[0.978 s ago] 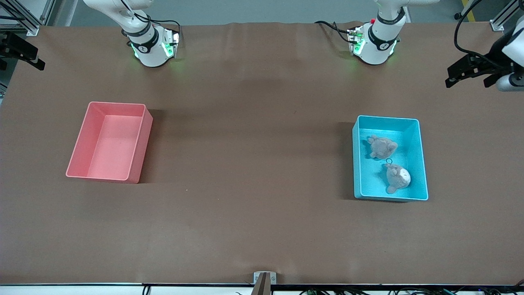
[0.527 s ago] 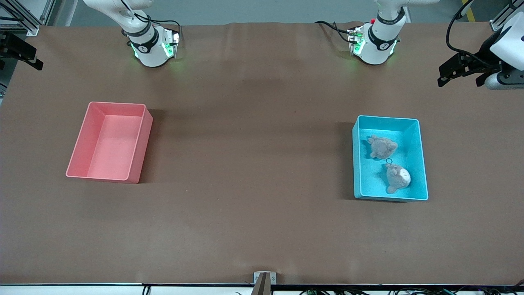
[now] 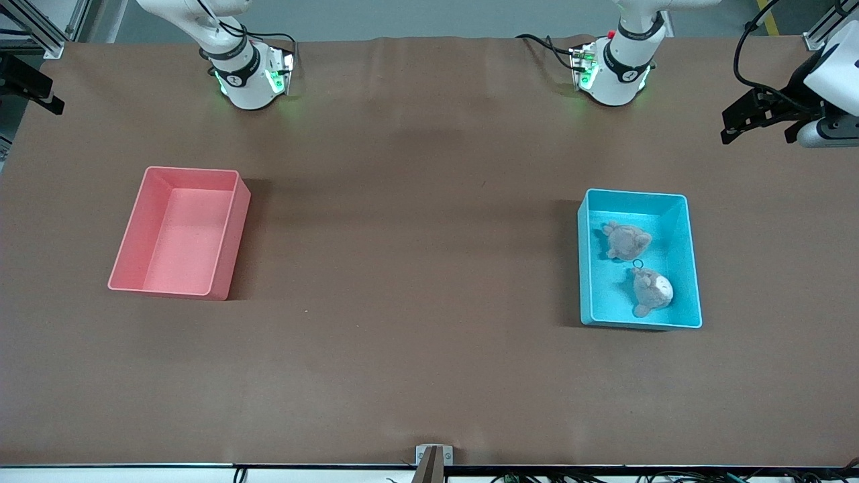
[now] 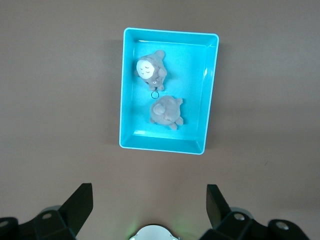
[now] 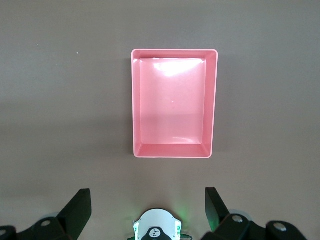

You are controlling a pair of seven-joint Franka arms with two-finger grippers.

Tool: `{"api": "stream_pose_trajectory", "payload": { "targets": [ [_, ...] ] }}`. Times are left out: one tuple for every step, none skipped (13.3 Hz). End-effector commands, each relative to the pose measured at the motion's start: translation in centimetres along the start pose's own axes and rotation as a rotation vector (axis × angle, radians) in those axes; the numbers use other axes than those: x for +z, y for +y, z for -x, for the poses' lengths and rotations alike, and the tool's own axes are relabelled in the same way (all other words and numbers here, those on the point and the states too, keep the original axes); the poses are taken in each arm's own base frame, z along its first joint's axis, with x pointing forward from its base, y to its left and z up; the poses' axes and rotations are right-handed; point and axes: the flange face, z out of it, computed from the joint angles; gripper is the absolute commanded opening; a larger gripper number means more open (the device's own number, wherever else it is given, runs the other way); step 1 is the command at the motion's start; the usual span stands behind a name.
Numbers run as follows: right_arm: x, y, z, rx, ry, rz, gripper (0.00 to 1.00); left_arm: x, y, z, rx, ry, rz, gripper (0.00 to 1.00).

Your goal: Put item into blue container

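Your blue bin sits on the tabletop toward the left arm's end, two plush toys inside. Left pincer hangs released, with the bin at its 12 o'clock. Right pincer, also released, hangs with the pink bin at its 12 o'clock.

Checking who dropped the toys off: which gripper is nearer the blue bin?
Left. The left gripper hangs over the table's left-arm end, close to the blue bin; the right gripper is at the table's right-arm end, by the pink bin.
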Motion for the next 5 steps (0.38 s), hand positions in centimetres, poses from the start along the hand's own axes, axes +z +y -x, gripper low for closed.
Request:
{"api": "stream_pose_trajectory", "payload": {
  "targets": [
    [-0.29,0.38,0.27,-0.012,0.018,0.011,1.0,-0.68,0.24,0.13,-0.005,0.022,-0.021,1.0],
    [-0.39,0.16,0.22,-0.02,0.024,0.012,1.0,-0.62,0.34,0.07,-0.007,0.022,-0.019,1.0],
    [-0.4,0.0,0.12,-0.023,0.03,0.012,1.0,-0.58,0.45,0.0,-0.01,0.024,-0.017,1.0],
    [-0.54,0.09,0.18,-0.029,0.035,0.014,1.0,-0.59,0.57,-0.01,-0.01,0.025,-0.014,1.0],
    [-0.49,0.21,0.11,-0.048,0.034,0.017,1.0,-0.59,0.57,-0.01,-0.011,0.025,-0.014,1.0]
  ]
}}
